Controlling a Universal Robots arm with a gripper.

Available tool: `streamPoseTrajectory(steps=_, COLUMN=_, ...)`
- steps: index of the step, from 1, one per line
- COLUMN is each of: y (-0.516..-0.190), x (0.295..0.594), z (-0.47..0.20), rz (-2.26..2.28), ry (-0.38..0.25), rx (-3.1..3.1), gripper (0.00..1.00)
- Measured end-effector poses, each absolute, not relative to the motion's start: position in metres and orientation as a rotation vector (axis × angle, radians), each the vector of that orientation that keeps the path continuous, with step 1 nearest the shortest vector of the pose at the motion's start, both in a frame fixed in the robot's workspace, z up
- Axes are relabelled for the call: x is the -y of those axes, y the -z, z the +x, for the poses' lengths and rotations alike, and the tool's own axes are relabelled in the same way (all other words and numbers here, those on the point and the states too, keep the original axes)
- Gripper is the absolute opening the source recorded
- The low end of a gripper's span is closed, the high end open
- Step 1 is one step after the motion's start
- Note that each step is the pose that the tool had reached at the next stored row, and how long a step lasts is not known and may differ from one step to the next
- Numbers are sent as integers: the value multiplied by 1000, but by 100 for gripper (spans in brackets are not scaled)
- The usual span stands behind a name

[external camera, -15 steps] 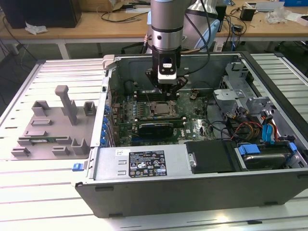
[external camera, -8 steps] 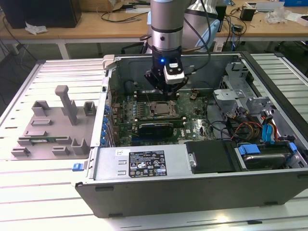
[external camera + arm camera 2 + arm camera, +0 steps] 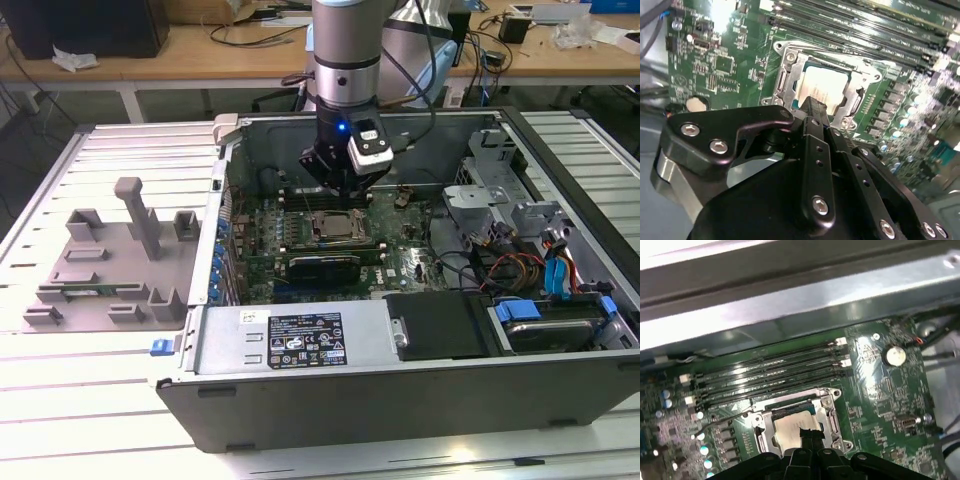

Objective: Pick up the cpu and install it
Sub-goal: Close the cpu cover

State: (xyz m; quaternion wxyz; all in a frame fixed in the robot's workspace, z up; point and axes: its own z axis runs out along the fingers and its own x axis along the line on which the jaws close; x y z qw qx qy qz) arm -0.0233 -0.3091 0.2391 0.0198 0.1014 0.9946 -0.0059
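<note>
The cpu (image 3: pixel 336 226) lies flat inside the metal socket frame (image 3: pixel 790 75) on the green motherboard of the open computer case. Its shiny silver top shows in both wrist views (image 3: pixel 826 84) (image 3: pixel 788 426). My gripper (image 3: pixel 336 196) hangs straight above the socket, a little over the chip. Its black fingertips (image 3: pixel 812 106) are pressed together with nothing between them, and they cover the near edge of the cpu in both wrist views (image 3: pixel 810 436).
Memory slots (image 3: pixel 770 371) run beside the socket toward the case's back wall (image 3: pixel 350 125). Cables and drive bays (image 3: pixel 520 260) fill the exterior view's right. A black shroud (image 3: pixel 440 325) sits at the front. A gray fixture plate (image 3: pixel 110 262) with upright blocks lies outside the case on the left.
</note>
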Motion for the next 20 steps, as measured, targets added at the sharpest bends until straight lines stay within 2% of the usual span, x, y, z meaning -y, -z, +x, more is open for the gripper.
streamPoseTrajectory(steps=10, y=-236, x=315, z=-25, rz=-15, ry=13, rx=-3101, gripper=11)
streamPoseTrajectory(steps=20, y=-215, x=317, z=-60, rz=-25, ry=11, rx=-3100, gripper=11)
